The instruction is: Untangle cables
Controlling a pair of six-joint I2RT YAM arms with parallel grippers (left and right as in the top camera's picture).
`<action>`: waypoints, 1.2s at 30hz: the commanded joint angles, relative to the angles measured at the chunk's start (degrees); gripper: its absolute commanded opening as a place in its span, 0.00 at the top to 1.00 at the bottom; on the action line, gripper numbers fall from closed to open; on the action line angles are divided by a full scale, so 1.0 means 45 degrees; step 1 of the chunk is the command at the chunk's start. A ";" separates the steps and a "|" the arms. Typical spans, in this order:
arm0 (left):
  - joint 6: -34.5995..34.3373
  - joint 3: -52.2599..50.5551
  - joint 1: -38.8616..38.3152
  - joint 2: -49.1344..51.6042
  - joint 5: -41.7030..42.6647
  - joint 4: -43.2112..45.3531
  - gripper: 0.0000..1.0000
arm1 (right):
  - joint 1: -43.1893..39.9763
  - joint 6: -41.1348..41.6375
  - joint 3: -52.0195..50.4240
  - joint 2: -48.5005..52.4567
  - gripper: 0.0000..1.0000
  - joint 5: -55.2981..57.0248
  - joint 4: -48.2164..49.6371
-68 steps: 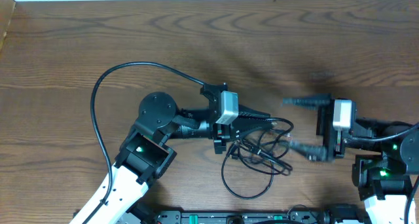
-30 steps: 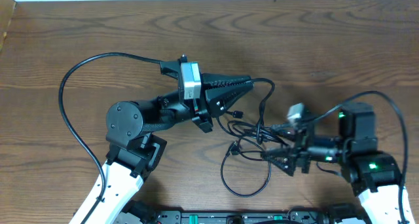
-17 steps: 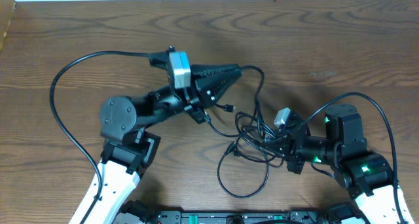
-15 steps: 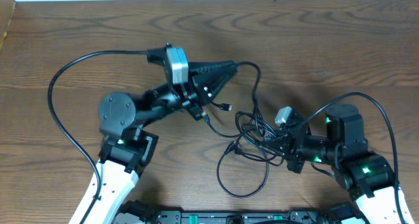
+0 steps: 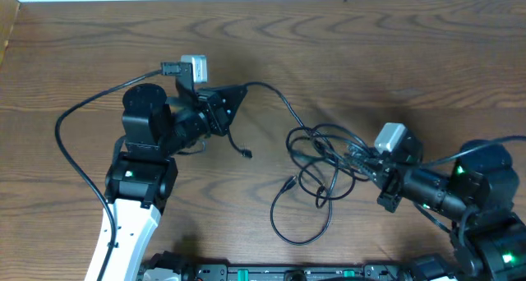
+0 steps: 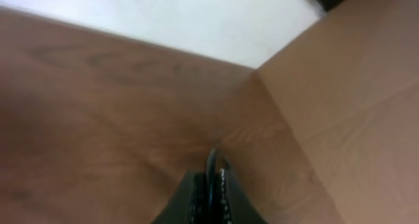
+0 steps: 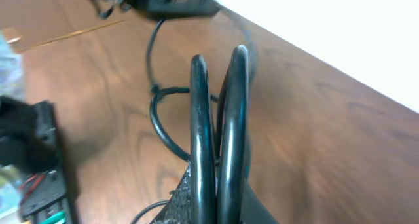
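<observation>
Overhead shows the cables (image 5: pixel 325 159) as one knot of thin black loops held up above the desk (image 5: pixel 394 59), lying between the two arms and much nearer the right one. The right tool (image 5: pixel 364 160) has its tip buried in the knot's right edge. Its jaws are closed, and in the right wrist view the fingers (image 7: pixel 198 106) stand almost together with a strand seeming to pass between them; which strand, I cannot tell.

The left tool (image 5: pixel 240 92) sits well apart from the knot, up and to the left, with its jaws fully closed on one cord near its end. A short tail drops from it to a plug (image 5: pixel 246 154) just below, while the rest of that cord arcs rightward from the fingertips and down into the knot.

That cord is what the coming move turns on. Its long axis runs from upper left to lower right, from left tool to knot, and it curves slackly rather than running straight. My judgement is that one cord is being drawn out while the right side anchors the bundle. More travel up and left along that line would take up the slack.

A large loose loop (image 5: pixel 274 217) lies below the knot, gripped by neither tool.

The left arm is folded, with its tool level and pointing right. The right arm reaches in from the lower right corner, its tool aimed left at the knot.
</observation>
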 commanded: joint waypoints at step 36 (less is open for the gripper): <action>1.1288 0.0175 -0.1841 -0.0068 0.4770 -0.4430 0.02 | 0.0034 0.2560 0.0544 -0.0019 0.99 0.0073 0.3570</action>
